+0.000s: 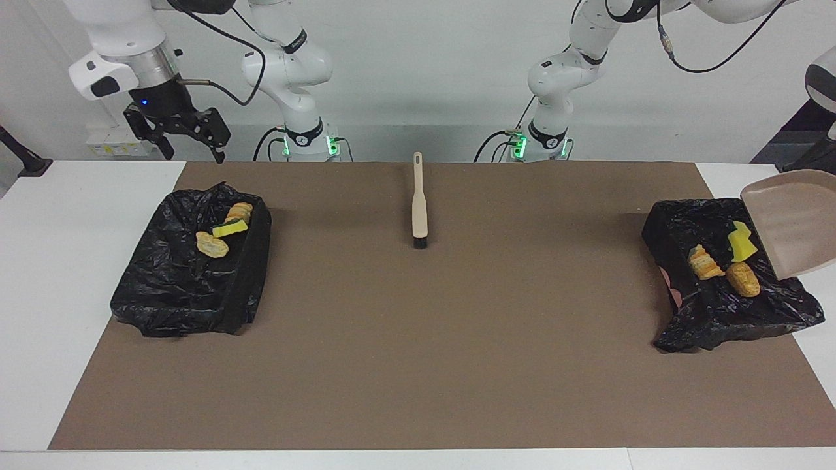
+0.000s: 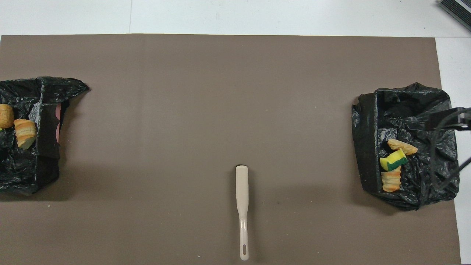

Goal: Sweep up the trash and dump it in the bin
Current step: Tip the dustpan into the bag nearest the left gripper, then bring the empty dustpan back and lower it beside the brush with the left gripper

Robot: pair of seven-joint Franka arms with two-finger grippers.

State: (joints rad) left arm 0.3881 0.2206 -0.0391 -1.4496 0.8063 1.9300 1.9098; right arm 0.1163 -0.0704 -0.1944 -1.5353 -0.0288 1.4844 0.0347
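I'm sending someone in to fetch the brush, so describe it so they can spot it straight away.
Start from the brown mat between the two black-lined bins. The brush lies flat midway between them, near the robots' edge of the mat. It is the only long, slim beige thing lying alone, with dark bristles at the end pointing away from the robots.

Inventory, by count:
- Bins lined with black bags: two, one (image 1: 189, 267) at the right arm's end of the table (image 1: 418, 418), one (image 1: 718, 294) at the left arm's end.
- Trash pieces: three (image 1: 222, 235) in the first bin; three (image 1: 725, 264) in the second, possibly more hidden in folds.
- Brush (image 1: 419, 203): one.
- Dustpan (image 1: 793, 222): one.
- Brown mat (image 1: 457, 365): one.
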